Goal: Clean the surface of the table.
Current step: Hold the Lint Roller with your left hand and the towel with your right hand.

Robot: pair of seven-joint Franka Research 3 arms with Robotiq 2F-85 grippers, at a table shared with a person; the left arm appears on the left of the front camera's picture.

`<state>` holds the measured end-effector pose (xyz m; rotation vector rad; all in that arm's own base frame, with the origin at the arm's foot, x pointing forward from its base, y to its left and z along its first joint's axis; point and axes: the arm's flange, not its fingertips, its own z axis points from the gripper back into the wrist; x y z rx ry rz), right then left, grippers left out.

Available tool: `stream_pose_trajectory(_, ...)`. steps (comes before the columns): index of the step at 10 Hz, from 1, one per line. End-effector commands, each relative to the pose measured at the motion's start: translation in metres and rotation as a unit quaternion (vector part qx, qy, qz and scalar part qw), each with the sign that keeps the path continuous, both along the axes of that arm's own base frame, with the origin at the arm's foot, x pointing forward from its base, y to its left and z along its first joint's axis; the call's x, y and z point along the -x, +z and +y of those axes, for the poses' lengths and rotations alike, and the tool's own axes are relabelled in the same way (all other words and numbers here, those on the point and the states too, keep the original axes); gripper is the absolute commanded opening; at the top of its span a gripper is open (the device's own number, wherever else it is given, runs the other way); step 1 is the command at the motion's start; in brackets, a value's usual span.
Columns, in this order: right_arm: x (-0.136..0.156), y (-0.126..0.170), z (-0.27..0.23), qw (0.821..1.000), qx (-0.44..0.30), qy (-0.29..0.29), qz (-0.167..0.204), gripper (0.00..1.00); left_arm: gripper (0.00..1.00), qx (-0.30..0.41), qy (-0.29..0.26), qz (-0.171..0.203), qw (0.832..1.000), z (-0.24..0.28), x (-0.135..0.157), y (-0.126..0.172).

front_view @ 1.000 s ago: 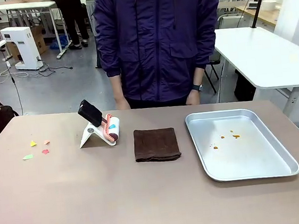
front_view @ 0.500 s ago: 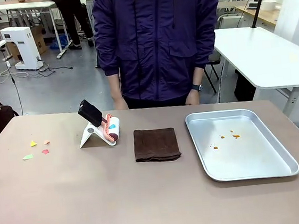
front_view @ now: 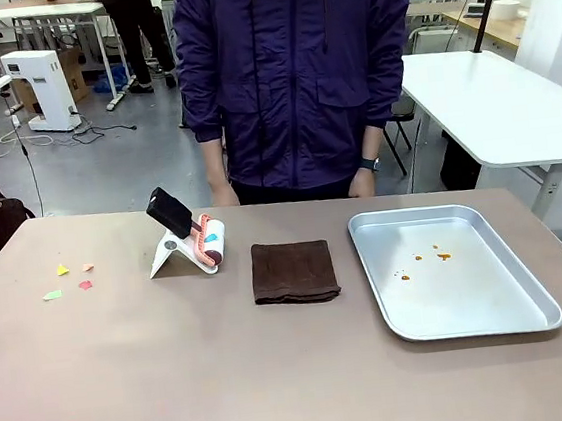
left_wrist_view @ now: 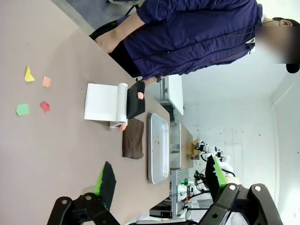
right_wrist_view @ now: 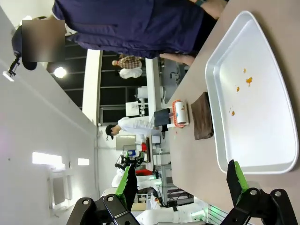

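- The table (front_view: 279,382) is brownish-tan and spans the front view, reaching to the person (front_view: 297,78) who stands at its far side.
- Four scraps (front_view: 85,285) lie close together on its left part: yellow, pink, green and red.
- A lint roller (front_view: 207,242) leans on a white stand (front_view: 168,254) just right of the scraps, with its black handle raised.
- A folded brown cloth (front_view: 293,269) lies flat near the middle, between the roller and the tray (front_view: 472,301).
- The tray sits on the right part of the table and has a few orange crumbs (front_view: 438,254) inside.
- The left gripper (left_wrist_view: 159,163) hangs above the table, fingers spread wide and empty.
- The right gripper (right_wrist_view: 181,168) hangs above the table by the tray, fingers also spread wide and empty.
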<state>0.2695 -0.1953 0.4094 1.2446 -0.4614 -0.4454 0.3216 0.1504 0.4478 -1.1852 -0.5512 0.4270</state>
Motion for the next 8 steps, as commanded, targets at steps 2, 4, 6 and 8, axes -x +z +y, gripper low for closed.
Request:
stream_pose_trajectory(2, 0.0, 0.0, 0.0, 1.0, 0.0, 0.0, 0.0, 1.0, 1.0, 0.0, 0.0, 0.0, 1.0, 0.0, 0.0, 0.0)
stream_pose_trajectory(4, -0.011, 0.03, 0.046, 0.994, 0.109, 0.008, -0.028, 1.0, 1.0, -0.059, -0.045, -0.009, 0.997, -0.01, -0.025, 0.026)
stream_pose_trajectory(6, -0.037, 0.06, 0.104, 0.978, 0.182, 0.053, -0.087, 1.0, 1.0, -0.103, -0.132, -0.004, 0.986, -0.031, -0.072, 0.052)
stream_pose_trajectory(8, -0.081, 0.082, 0.195, 0.95, 0.244, 0.173, -0.088, 1.0, 1.0, -0.153, -0.17, 0.042, 0.973, -0.06, -0.121, 0.062)
